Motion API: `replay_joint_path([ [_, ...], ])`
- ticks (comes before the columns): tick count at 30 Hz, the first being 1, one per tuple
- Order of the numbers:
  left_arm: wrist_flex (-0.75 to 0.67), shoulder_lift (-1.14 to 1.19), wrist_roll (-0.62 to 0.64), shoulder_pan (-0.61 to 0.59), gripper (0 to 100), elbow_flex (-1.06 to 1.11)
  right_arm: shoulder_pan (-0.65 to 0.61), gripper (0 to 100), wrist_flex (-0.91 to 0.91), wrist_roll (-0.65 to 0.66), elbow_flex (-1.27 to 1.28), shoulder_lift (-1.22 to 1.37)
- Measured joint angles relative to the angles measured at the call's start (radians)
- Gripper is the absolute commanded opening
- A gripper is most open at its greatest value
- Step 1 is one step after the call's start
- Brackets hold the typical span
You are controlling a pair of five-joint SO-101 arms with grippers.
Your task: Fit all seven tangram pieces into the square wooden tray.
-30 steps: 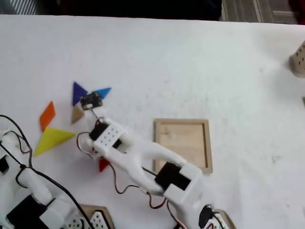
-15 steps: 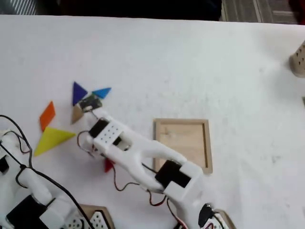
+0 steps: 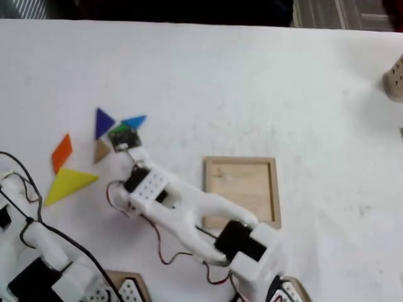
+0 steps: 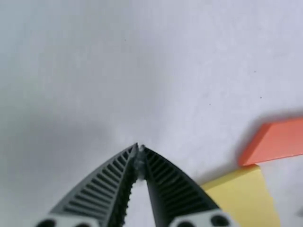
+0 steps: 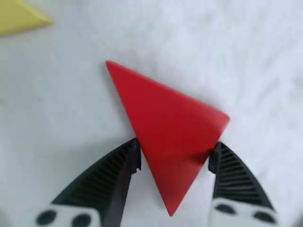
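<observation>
The right gripper (image 5: 175,144) has its 2 fingers pressed against opposite edges of the red triangle (image 5: 165,132), which lies flat on the white table (image 3: 252,82) with 1 corner pointing back between them. On the table to the left of the square wooden tray (image 3: 275,189) lie the purple triangle (image 3: 104,121), light blue triangle (image 3: 135,121), tan triangle (image 3: 101,151), orange piece (image 3: 62,151) and yellow triangle (image 3: 68,184), all well apart from the tray. The left gripper (image 4: 138,151) hangs over the table near the orange piece and yellow triangle, its fingertips closed together on nothing.
</observation>
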Motion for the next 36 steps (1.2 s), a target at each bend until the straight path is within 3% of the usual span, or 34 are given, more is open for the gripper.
replay_joint_path([
  [10, 0.000, 0.000, 0.000, 0.000, 2, 0.000, 0.011, 22.3, 0.117, 0.250, -0.086, 0.032],
  [19, 0.000, 0.000, 0.000, 0.000, 2, 0.000, 0.028, 43.0, 0.187, 0.287, -0.161, 0.046],
  [36, 0.000, 0.000, 0.000, 0.000, 2, 0.000, 0.015, 43.9, 0.110, 0.333, -0.193, 0.135],
])
